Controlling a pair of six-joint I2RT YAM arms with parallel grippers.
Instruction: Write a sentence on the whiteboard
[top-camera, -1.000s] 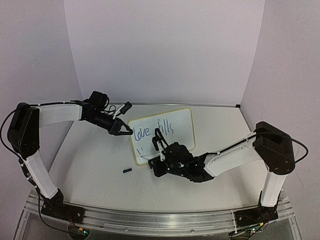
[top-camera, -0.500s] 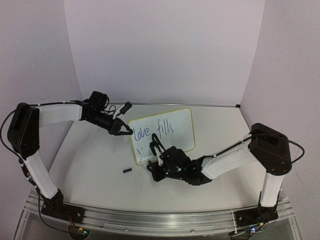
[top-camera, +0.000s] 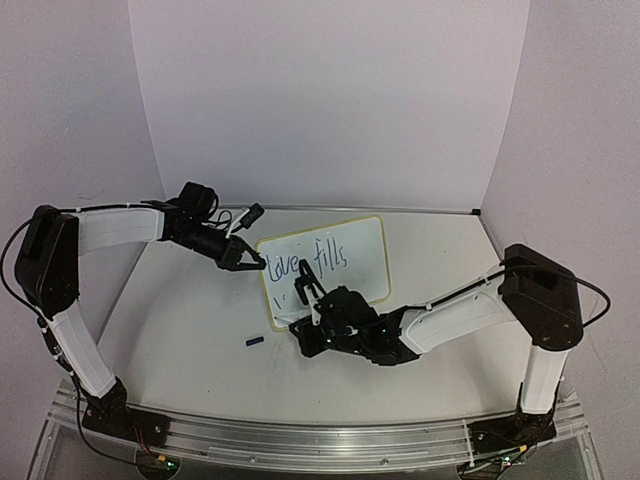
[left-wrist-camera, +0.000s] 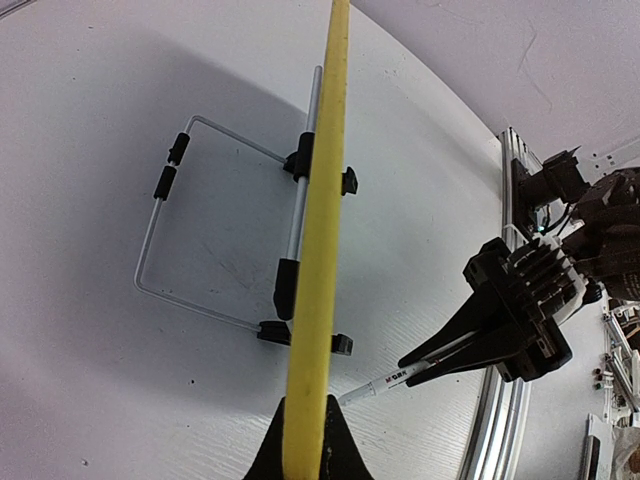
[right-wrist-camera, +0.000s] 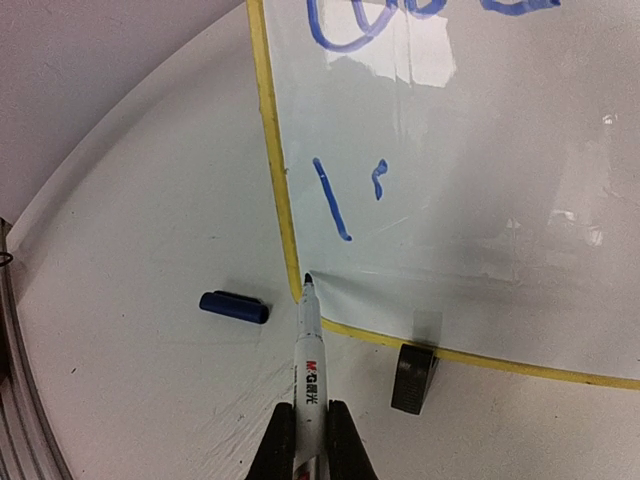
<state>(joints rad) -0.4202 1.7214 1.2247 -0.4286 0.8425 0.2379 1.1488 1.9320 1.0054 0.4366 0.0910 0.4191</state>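
White table: whiteboard, left gripper pinching its rim, steadying for writing; right gripper clamped on marker, tip just ahead, at board's lower corner.

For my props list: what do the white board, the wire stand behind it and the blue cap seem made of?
Small white yellow-rimmed board: glossy coated face, perhaps melamine or plastic; it mirrors bright light patches. Thin silvery wire stand: probably bare metal, by its dull sheen; black sleeves perhaps rubber. Small blue marker cap: smooth plastic, seemingly, by its even colour.
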